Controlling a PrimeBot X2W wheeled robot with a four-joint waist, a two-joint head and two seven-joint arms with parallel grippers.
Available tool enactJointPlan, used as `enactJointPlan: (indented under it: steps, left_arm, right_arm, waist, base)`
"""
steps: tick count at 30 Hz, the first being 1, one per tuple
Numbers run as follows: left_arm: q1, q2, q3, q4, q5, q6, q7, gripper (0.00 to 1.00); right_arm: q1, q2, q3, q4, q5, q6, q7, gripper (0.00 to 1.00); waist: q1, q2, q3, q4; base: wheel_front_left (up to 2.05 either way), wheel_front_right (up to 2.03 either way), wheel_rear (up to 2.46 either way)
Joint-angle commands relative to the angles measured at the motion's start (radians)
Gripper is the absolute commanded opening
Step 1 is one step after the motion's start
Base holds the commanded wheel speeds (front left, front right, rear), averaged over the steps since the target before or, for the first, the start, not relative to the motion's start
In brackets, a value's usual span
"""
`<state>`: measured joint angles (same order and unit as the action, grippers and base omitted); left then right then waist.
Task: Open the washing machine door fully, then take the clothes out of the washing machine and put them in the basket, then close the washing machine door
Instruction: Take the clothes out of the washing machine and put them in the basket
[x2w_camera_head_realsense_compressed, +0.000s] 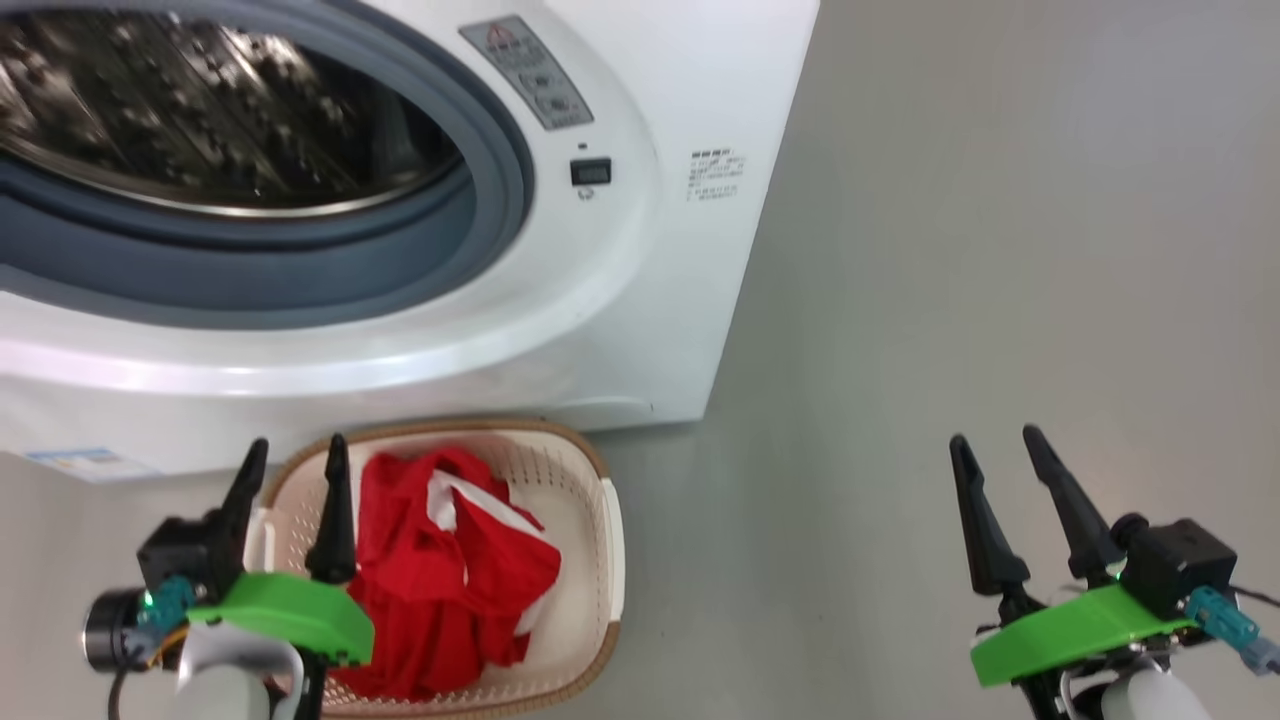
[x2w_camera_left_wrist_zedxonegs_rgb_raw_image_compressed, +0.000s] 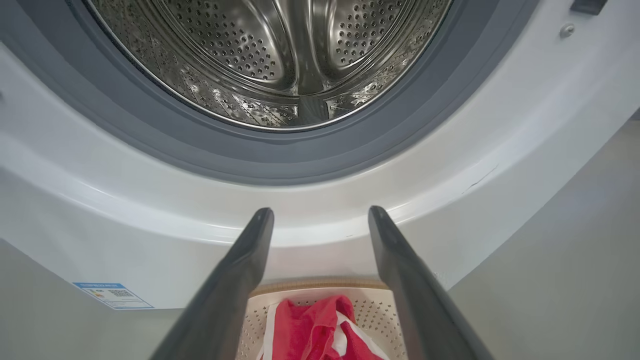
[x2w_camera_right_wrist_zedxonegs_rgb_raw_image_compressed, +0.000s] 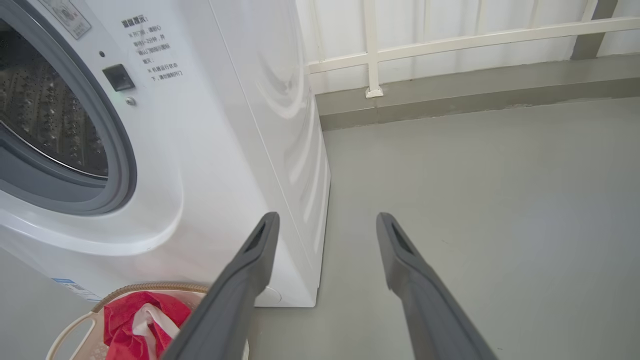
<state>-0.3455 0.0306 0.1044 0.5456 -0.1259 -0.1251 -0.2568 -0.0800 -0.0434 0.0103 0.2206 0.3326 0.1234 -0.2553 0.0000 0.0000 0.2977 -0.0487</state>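
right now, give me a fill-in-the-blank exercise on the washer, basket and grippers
The cream basket holds ____ clothes.
The opening of the washing machine is ringed by a ____ rubber seal.
The left gripper and right gripper both stand ____, holding nothing.
Missing words: red; grey; open.

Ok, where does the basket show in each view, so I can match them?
Head view: the basket at the bottom, left of centre.
Left wrist view: basket at bottom centre.
Right wrist view: basket in bottom left corner.
Shared landmark: the blue label low on the washing machine front.
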Motion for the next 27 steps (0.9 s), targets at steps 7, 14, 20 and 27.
enactJointPlan:
  steps: [7,14,20,27]
  left_arm:
    - [0.105,0.023,0.007,-0.105,-0.003,-0.005,-0.005,1.0]
    - [0.188,0.027,-0.007,-0.188,-0.005,-0.005,-0.005,1.0]
    - [0.265,0.032,-0.002,-0.248,-0.012,-0.006,-0.005,1.0]
    - [0.349,0.03,0.018,-0.33,-0.014,-0.006,-0.005,1.0]
  right_arm:
    - [0.069,-0.007,0.014,-0.013,-0.02,0.007,-0.006,1.0]
    - [0.123,-0.007,0.008,-0.01,-0.021,0.007,-0.006,1.0]
    - [0.154,-0.007,0.005,-0.009,-0.021,0.007,-0.006,1.0]
    - [0.184,-0.007,-0.007,-0.012,-0.023,0.007,-0.006,1.0]
  waist:
    - [0.0,0.0,-0.133,0.014]
    - [0.0,0.0,-0.189,0.017]
    - [0.0,0.0,-0.222,0.01]
    - [0.0,0.0,-0.238,0.007]
  base:
    - [0.0,0.0,0.0]
    - [0.0,0.0,0.0]
    - [0.0,0.0,0.0]
    - [0.0,0.0,0.0]
